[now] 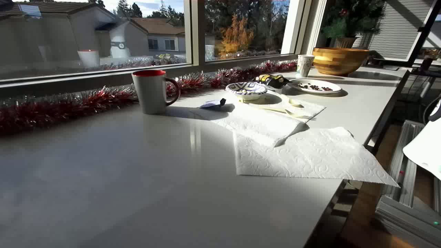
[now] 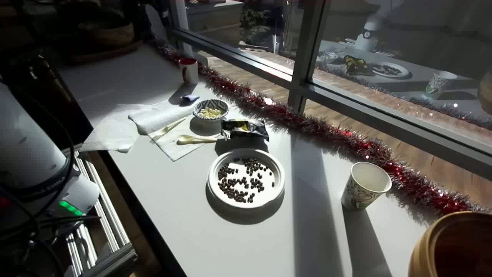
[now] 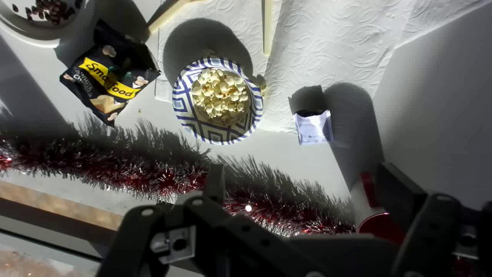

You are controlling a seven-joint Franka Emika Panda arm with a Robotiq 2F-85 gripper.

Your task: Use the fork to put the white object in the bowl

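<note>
The small bowl with a blue-and-white patterned rim holds pale popcorn. The bowl shows in an exterior view and in the wrist view. A pale fork lies on a paper towel beside the bowl; its handle end shows in the wrist view and its tines are cut off there. I cannot tell which thing is the white object; popcorn is the likeliest. My gripper is open and empty, with its fingers wide apart, above the tinsel and mug side. Only one exterior view shows the gripper.
A mug, a small blue-and-black packet, a pale spoon, a black snack bag, a plate of dark beans, a paper cup and a wooden bowl stand about. Tinsel runs along the window.
</note>
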